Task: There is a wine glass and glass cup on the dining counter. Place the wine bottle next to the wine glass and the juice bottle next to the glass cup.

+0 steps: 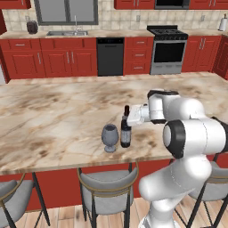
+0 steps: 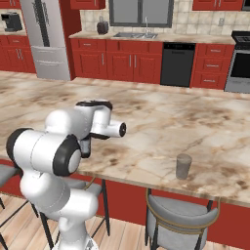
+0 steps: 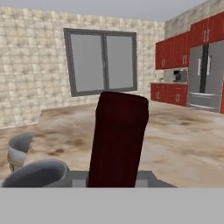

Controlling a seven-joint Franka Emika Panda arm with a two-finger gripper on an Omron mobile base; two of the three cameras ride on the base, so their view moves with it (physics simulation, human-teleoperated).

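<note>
- Wine bottle (image 1: 125,132): dark glass, dark red neck capsule, standing upright on the table near its front edge; in the hand view the capsule (image 3: 117,139) rises large at centre.
- Wine glass (image 1: 110,137): clear greyish, stemmed, upright, just beside the bottle at its 9 o'clock in the left base view; its rim shows at the lower left of the hand view (image 3: 37,173).
- End effector (image 1: 129,119): at the bottle's neck, reaching in from 3 o'clock; fingers pressed close on the wine bottle.
- Glass cup (image 2: 183,166): straight tumbler, upright near the table's front edge, well apart from the arm, at 3 o'clock of it in the right base view.
- Table (image 1: 53,120): long beige-brown marbled stone top on a red base; bare around the listed items.
- Bar stools (image 1: 107,185): grey cushions, metal frames, tucked along the near side.
- Room, far wall: red cabinets (image 1: 58,57), black dishwasher (image 1: 110,56), steel range (image 1: 168,49), sink under a window (image 2: 135,34), steel refrigerator (image 2: 45,39), coffee maker (image 2: 11,21).
</note>
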